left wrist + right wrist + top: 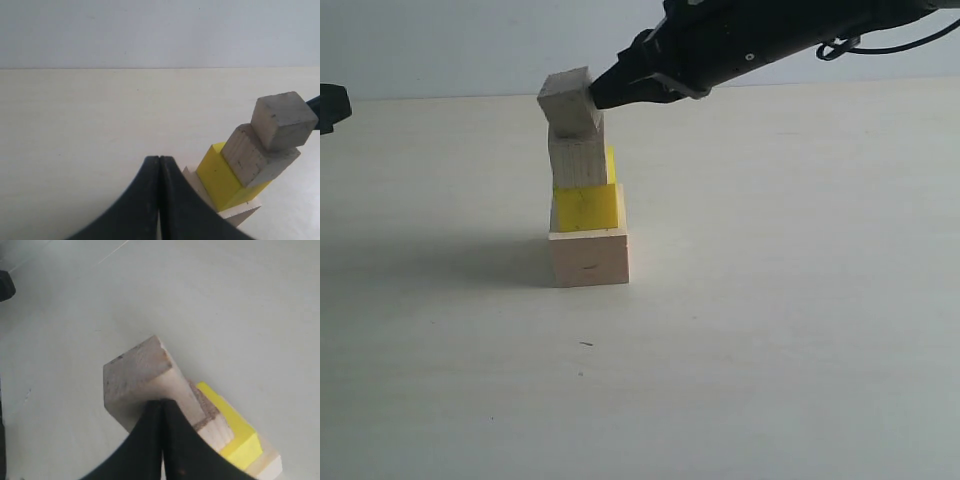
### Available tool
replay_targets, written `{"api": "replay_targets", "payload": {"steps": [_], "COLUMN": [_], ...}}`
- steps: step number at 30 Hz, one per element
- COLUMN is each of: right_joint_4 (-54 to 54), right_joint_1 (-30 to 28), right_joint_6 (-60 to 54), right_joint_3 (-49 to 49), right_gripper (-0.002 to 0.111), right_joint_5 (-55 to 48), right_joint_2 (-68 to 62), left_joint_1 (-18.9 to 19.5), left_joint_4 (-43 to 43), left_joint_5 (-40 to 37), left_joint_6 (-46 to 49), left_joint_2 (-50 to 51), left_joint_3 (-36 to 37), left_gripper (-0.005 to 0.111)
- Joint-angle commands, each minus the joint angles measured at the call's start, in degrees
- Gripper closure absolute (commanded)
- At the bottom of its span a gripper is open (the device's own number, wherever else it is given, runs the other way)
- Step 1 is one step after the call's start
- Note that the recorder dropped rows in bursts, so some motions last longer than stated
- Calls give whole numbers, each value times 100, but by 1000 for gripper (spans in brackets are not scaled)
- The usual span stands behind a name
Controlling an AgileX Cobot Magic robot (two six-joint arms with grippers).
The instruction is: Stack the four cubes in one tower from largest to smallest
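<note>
The tower stands mid-table: large wood cube (588,257) at the bottom, yellow cube (585,208) on it, medium wood cube (577,160) above. The small wood cube (568,100) sits tilted on top, shifted left. My right gripper (596,94) is shut, with its tips pressed against that cube's right side and nothing between its fingers. The right wrist view shows the shut right gripper (161,402) against the small cube (135,375). My left gripper (159,159) is shut and empty, away from the tower, with the small cube (282,120) and yellow cube (220,175) in its view.
The pale table (770,330) stretches around the tower, with a white wall behind. A dark part of the left arm (330,105) shows at the far left edge. The right arm (770,40) reaches in from the upper right.
</note>
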State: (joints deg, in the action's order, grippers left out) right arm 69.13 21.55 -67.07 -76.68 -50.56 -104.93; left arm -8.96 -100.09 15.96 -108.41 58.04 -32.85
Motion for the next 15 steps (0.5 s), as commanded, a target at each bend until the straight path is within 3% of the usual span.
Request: {"api": "replay_targets", "payload": {"steps": [1,15], "right_joint_4": [-184,-575], "right_joint_1": [81,-20], "right_joint_6": [20,366], "right_joint_3": [-26,-26], "right_gripper": [108,108], "right_joint_5": [233,547], "right_joint_2": [12,12], "left_joint_1": [1,1], "left_joint_4": [15,15], "left_joint_5": [-35,-57], "left_joint_6": [28,28], "left_joint_2": [-42,-42], "left_joint_3": [34,34], "left_gripper": [107,107]}}
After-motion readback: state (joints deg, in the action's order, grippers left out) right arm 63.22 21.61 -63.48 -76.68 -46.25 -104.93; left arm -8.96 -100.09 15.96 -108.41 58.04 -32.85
